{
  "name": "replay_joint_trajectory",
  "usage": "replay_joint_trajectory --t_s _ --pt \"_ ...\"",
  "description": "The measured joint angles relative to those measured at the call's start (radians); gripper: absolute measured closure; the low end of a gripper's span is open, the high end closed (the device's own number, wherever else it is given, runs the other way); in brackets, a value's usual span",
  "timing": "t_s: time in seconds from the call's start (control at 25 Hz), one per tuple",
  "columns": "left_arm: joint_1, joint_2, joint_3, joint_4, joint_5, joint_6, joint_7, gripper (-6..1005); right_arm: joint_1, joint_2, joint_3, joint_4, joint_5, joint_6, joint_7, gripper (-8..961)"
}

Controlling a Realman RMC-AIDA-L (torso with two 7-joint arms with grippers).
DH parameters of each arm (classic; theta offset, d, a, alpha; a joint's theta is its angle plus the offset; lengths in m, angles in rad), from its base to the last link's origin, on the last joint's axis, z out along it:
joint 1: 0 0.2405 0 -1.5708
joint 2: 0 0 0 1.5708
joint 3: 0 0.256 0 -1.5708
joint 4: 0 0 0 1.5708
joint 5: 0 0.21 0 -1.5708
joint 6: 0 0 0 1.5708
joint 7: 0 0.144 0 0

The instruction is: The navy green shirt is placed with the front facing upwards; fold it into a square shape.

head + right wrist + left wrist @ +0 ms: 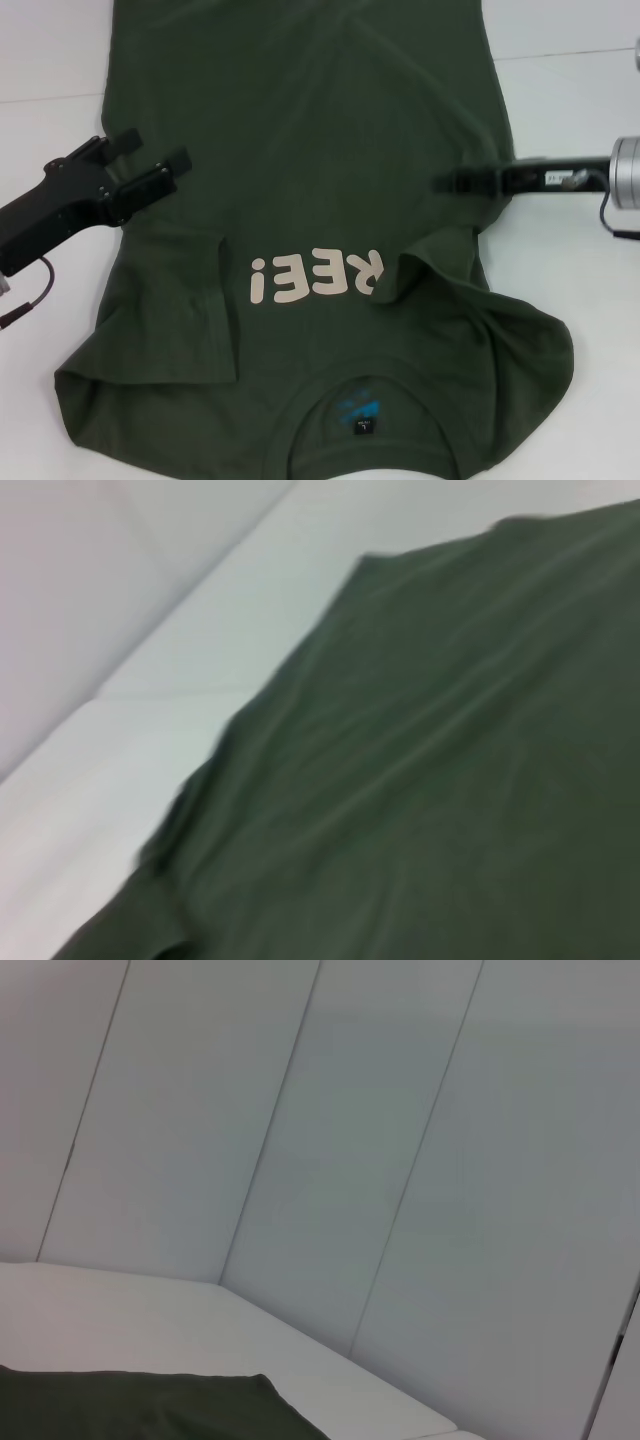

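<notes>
- The dark olive-green cotton shirt (310,180) with pale beige block letters (318,275) lies front-up on the white worktop (50,60), collar nearest the robot, both sleeves folded inward.
- The black left hand (160,165) hovers over the shirt's left edge, fingers spread, holding nothing.
- The right hand (445,183) reaches over the shirt's right edge; I cannot tell its grip.

The head view looks steeply down from above onto the navy green shirt (300,200) spread on the white tabletop (50,50). The left wrist view sits low, facing pale wall panels (350,1160) (one shirt corner shows). The right wrist view skims close over the same cloth.
</notes>
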Motion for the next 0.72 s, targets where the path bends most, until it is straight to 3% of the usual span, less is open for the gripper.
replay_joint_trajectory --t_s 0.28,0.72 --pt "0.000 -0.002 0.003 0.000 0.000 -0.004 0.001 124 0.015 -0.003 -0.012 0.000 -0.016 0.131 0.073 433" --pt "-0.001 0.000 0.000 0.000 0.000 -0.010 0.002 124 0.025 -0.005 -0.026 0.012 -0.075 0.191 0.121 437"
